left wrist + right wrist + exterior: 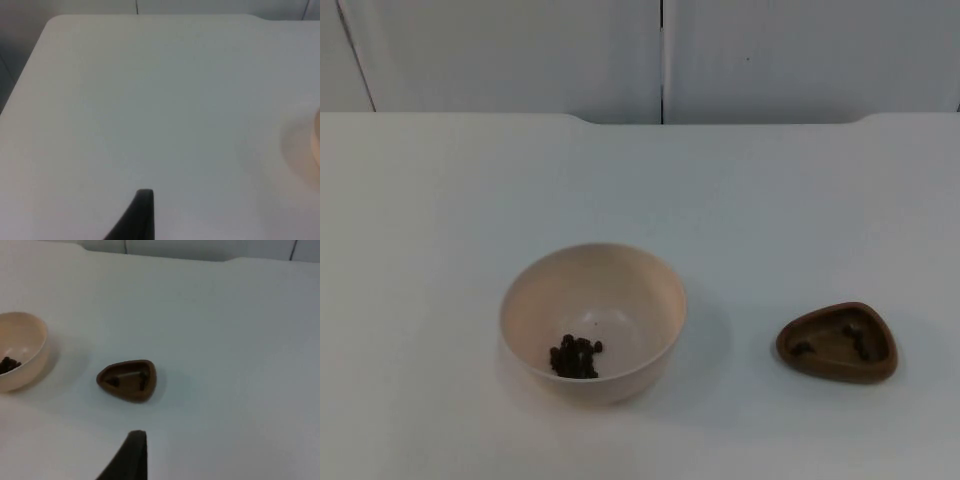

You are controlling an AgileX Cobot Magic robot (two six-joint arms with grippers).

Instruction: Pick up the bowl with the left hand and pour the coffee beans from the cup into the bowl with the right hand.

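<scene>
Beige bowl (592,322) holding coffee beans (575,357) is sitting beside the brown cup (839,342), ahead of the right gripper (134,450); left gripper (142,210) is hanging nearby; finger spacing cannot be told.

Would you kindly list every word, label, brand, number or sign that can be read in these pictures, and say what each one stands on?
None: no readable text, number or sign in any view.
The cream bowl with coffee beans is plain, with no print.
The brown cup bears no label or mark.
The white table and the grey partition wall carry no writing.
</scene>
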